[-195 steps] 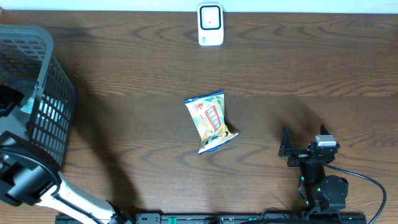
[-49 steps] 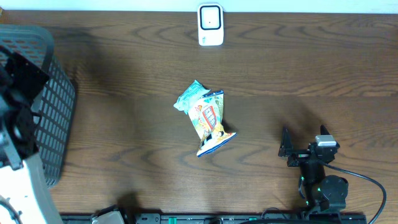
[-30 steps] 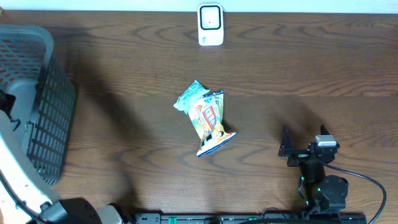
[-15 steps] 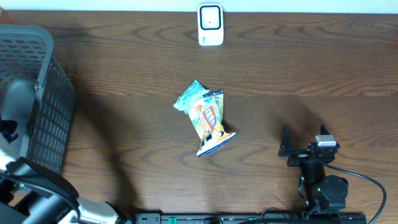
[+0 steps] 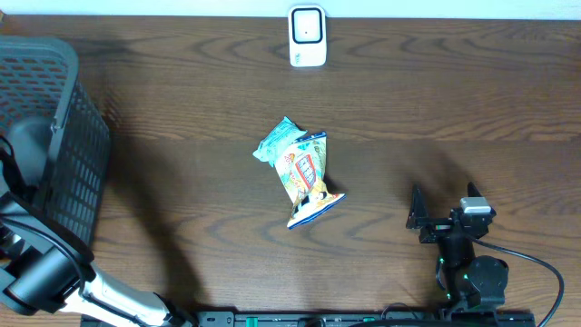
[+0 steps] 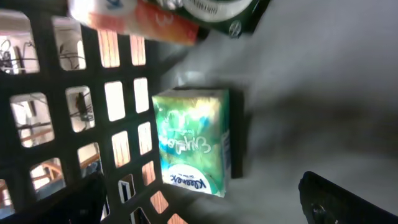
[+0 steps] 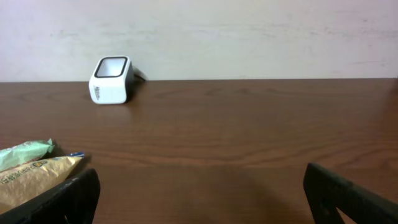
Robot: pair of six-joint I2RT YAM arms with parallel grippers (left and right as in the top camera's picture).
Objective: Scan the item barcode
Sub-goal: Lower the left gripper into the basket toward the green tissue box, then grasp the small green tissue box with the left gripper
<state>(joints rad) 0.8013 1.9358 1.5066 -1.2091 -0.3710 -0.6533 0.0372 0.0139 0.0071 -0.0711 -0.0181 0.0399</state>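
Well, my left hand hung inside the basket, spread wide and gripping nothing, facing a green tissue pack. My right hand sat just as wide, empty, low over the bench. The snack bag lay mid-bench, touching a teal packet, well apart from the scanner.

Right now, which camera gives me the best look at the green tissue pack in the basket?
Left wrist: the green tissue pack fills mid-frame on the basket floor beside its mesh wall. Overhead shows only the basket, not the pack; right wrist shows neither.
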